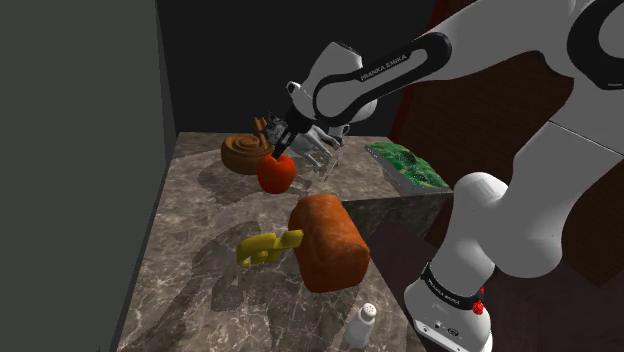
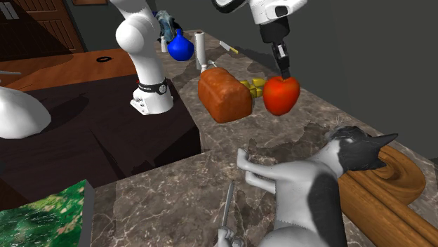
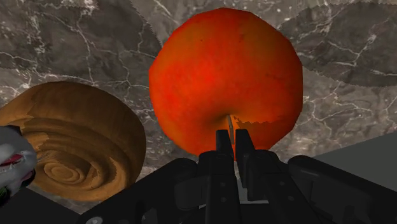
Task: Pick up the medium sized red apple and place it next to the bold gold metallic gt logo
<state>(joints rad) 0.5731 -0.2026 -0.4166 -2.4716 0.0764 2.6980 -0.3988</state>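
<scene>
- Gripper [image 3: 230, 137] fingers are pinched almost together at the stem hollow on top of the red apple [image 3: 226, 76], so it grasps the fruit by a very small patch.
- The apple hangs under the gripper, seemingly clear of the marbled surface [image 1: 190, 230], with a brown wooden coil [image 1: 243, 152] close beside it.
- With so narrow a hold, I judge that a sharp swing or a sudden stop could let the round fruit twist, slip out and drop.
- Farther along the surface, toward the stand, the gold logo [image 1: 268, 247] lies flat. A bread loaf [image 1: 327, 242] sits right against it on the shoulder view's right.
- The loaf blocks that side, so the free room is on the logo's other sides. A low approach could nudge the logo or bump the loaf.
- If let go from any height, the apple may well roll away from the logo, perhaps toward the surface's edge.
- Farthest off, a white shaker [image 1: 362, 325] stands by the stand, probably out of the way.
</scene>
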